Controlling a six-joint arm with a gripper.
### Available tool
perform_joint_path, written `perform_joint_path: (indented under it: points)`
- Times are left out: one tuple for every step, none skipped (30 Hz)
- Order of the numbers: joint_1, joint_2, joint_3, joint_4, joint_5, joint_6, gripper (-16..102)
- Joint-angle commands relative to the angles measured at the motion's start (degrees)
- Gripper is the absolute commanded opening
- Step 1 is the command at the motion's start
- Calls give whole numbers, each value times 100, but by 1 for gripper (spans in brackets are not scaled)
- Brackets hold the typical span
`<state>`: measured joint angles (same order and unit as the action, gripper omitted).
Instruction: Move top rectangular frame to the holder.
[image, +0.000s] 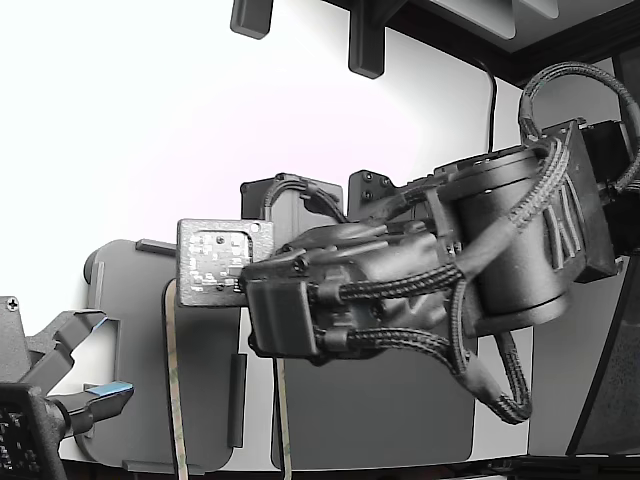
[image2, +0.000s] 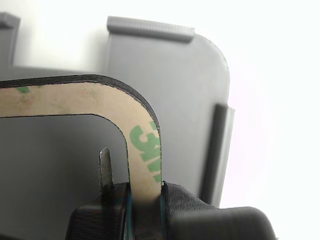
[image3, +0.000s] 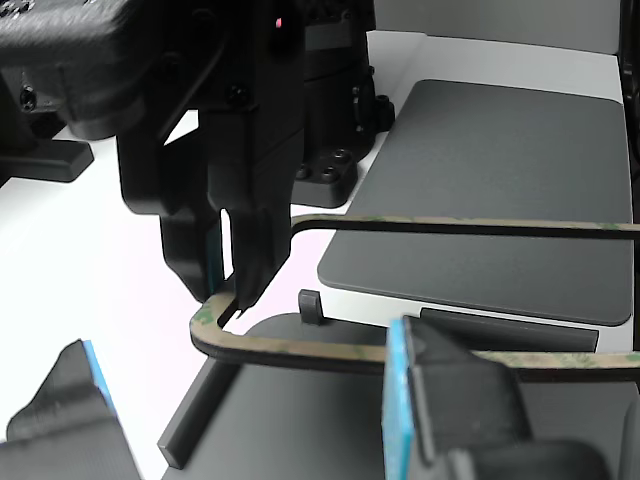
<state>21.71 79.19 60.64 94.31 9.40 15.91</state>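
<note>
Right up against the wrist camera, the black gripper (image2: 145, 197) has its fingers (image2: 106, 170) pinched shut on the short end of the thin beige-green rounded-rectangle frame (image2: 142, 145), just past a corner. I reckon grabbing the band there makes sense: the centre is hollow, so a finger can drop inside the outline while the other stays outside.

From the other view the frame (image3: 330, 350) hangs off the worktop, held by that one end and reaching across both the light grey plastic holder tray (image3: 260, 400) and the dark grey flat mat (image3: 480, 170) beside it. So it's lifted, not seated yet.

For room: the holder has raised tabs on its edges, one at the end (image2: 150, 28) and one along the side (image2: 220, 150), plus a little post (image3: 311, 305) just under the frame. I'd guess the band has to come down inside those, so alignment looks tight. A second gripper with blue pads (image3: 400, 400) sits close in the foreground of that view, near the frame's long side.
</note>
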Motion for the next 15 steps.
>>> perform_joint_path:
  points:
    - [-185, -255, -510, 44, -26, 0, -10]
    - [-220, -352, -589, 44, -44, 18, -10]
    - [-246, -448, -659, 44, -53, 35, -10]
    - [-264, -536, -747, 44, -62, 44, -10]
    - [-290, -615, -817, 44, -79, 53, -10]
    - [-316, -686, -870, 44, -97, 62, -10]
    - [-334, -738, -905, 44, -123, 88, -10]
    - [-369, -800, -940, 44, -167, 97, -10]
    - [-396, -853, -984, 44, -193, 97, -10]
    - [-413, -905, -1002, 44, -193, 105, -10]
    - [-431, -958, -1020, 44, -193, 132, -10]
    - [-448, -1002, -1028, 44, -185, 167, -10]
    - [-466, -1046, -1046, 44, -176, 193, -10]
    - [-492, -1090, -1055, 44, -176, 185, -10]
    - [-510, -1125, -1055, 44, -185, 185, -10]
